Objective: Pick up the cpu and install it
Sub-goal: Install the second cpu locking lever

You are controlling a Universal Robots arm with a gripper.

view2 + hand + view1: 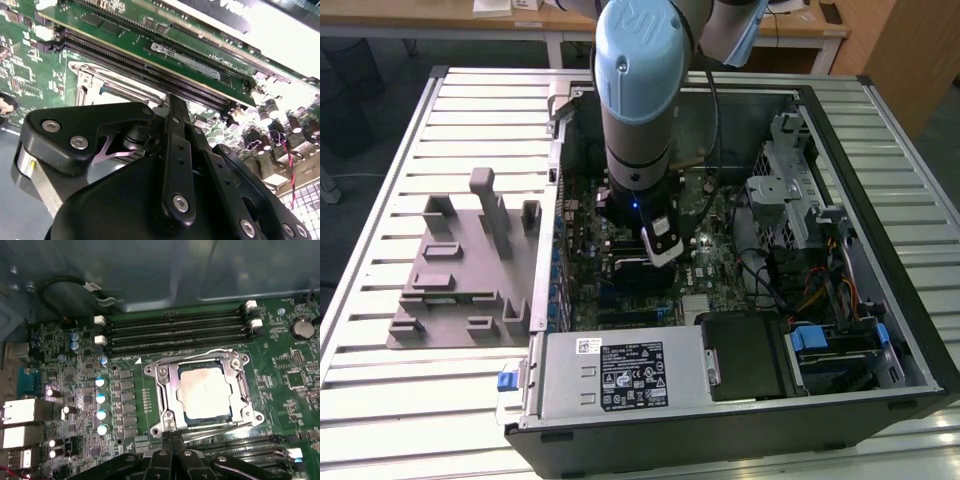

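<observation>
The cpu (205, 392) is a silver square chip lying flat inside the metal socket frame (164, 390) on the green motherboard (285, 365), in the first wrist view. My gripper (170, 433) hovers just off one edge of that frame, its two thin black fingers pressed together with nothing between them. The second wrist view has the gripper (172, 101) tip close over a corner of the socket frame (92, 82). In the exterior view the arm (635, 90) reaches straight down into the open computer case (880, 130).
Rows of black memory slots (175, 332) run along the far side of the socket, and more run beside the fingers. A grey slotted tray (460, 270) lies on the ribbed table at the exterior view's left. The power supply (620, 375), drive cage (780, 190) and cables crowd the case.
</observation>
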